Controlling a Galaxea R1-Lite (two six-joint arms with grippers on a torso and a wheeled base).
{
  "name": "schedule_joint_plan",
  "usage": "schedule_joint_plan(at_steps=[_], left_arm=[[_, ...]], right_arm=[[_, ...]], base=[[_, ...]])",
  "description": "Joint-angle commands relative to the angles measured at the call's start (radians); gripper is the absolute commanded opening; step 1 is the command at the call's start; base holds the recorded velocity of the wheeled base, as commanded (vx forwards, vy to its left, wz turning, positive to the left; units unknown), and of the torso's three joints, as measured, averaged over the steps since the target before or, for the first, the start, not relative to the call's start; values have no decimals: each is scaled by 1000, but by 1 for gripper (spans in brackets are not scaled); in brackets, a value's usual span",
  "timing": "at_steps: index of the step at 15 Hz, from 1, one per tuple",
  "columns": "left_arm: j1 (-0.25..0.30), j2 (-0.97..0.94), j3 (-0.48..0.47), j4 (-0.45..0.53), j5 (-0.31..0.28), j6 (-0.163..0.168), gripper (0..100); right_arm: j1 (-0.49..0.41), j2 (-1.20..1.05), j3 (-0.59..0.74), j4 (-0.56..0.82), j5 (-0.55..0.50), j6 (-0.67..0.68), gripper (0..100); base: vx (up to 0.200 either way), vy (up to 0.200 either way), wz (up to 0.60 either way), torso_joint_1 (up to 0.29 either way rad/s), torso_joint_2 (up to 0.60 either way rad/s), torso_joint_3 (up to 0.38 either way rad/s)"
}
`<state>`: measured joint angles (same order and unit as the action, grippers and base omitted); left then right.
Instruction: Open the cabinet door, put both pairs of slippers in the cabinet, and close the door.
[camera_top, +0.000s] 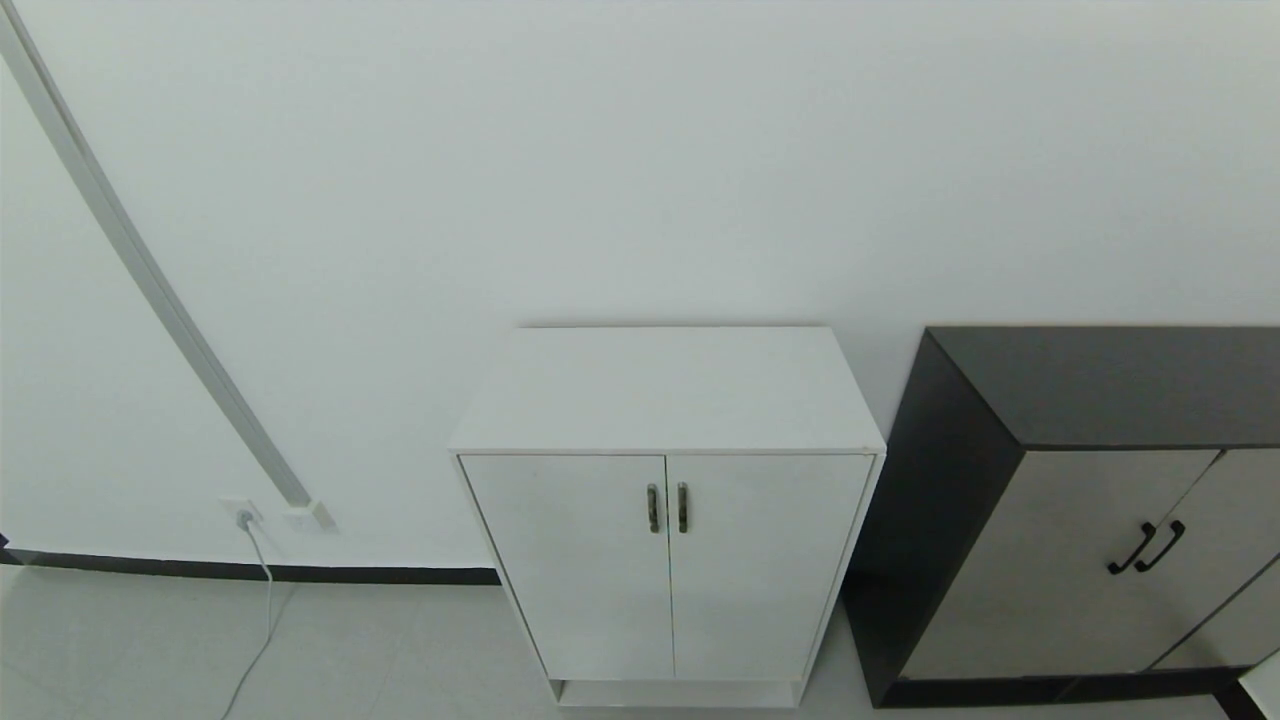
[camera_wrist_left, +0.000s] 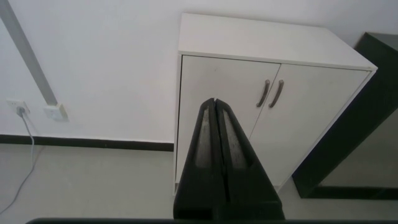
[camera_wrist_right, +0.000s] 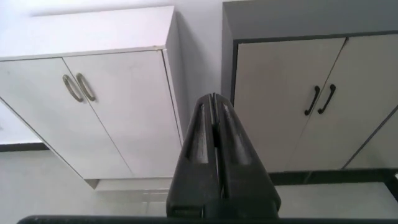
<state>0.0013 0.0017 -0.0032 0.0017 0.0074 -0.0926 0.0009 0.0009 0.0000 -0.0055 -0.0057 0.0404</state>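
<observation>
A white two-door cabinet (camera_top: 665, 560) stands against the wall with both doors closed and a pair of metal handles (camera_top: 667, 508) at the centre seam. The left wrist view has the same cabinet (camera_wrist_left: 273, 106) ahead of my left gripper (camera_wrist_left: 214, 102), whose fingers are pressed together with nothing between them. My right gripper (camera_wrist_right: 213, 98) is shut too and empty, held back from the gap between the white cabinet (camera_wrist_right: 106, 106) and a dark one.
A black cabinet with grey doors (camera_top: 1090, 520) and black handles (camera_top: 1145, 547) stands right of the white one. A wall socket with a plugged-in cable (camera_top: 243, 520) is low on the wall at left. Grey floor (camera_top: 300, 650) lies before the cabinets.
</observation>
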Motion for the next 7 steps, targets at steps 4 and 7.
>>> schedule_joint_plan(at_steps=[4,7], left_arm=[[0,1,0,0,0,2,0],[0,0,0,0,0,2,0]], right_arm=[[1,-1,0,-2,-11,12,0],[1,-1,0,-2,-8,4,0]], base=[[0,0,0,0,0,0],[0,0,0,0,0,0]])
